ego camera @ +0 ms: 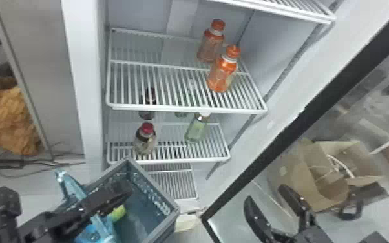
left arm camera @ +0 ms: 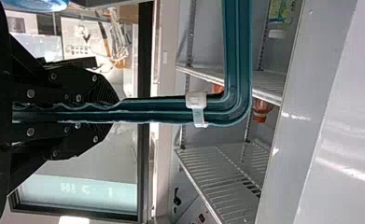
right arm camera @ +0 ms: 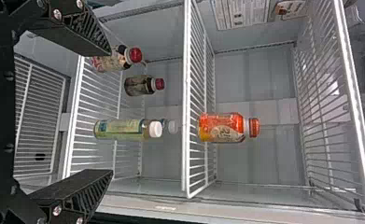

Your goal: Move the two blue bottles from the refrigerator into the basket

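Wide apart with nothing between them, the jaws of the right gripper (right arm camera: pixel 110 112) face the fridge (ego camera: pixel 85 64); those of the left gripper (left arm camera: pixel 116 112) are closed on the teal handle (left arm camera: pixel 161 111) of the basket (ego camera: pixel 153 190). No bottle on the shelves looks plainly blue, so the pale green pair with white caps is probably meant. The front bottle (right arm camera: pixel 119 129) stands on the lower shelf (ego camera: pixel 171 159), toward its right front corner, and the back bottle (right arm camera: pixel 171 126) is behind it. The step in hand seems to be reaching for the front one: go in level under the front edge of the upper shelf (ego camera: pixel 187 110), a finger on each side, and close on the body rather than the cap. Lift only a little, then draw straight out past the lower front edge, keeping clear of the red-capped bottle (ego camera: pixel 145 139) near the left front corner
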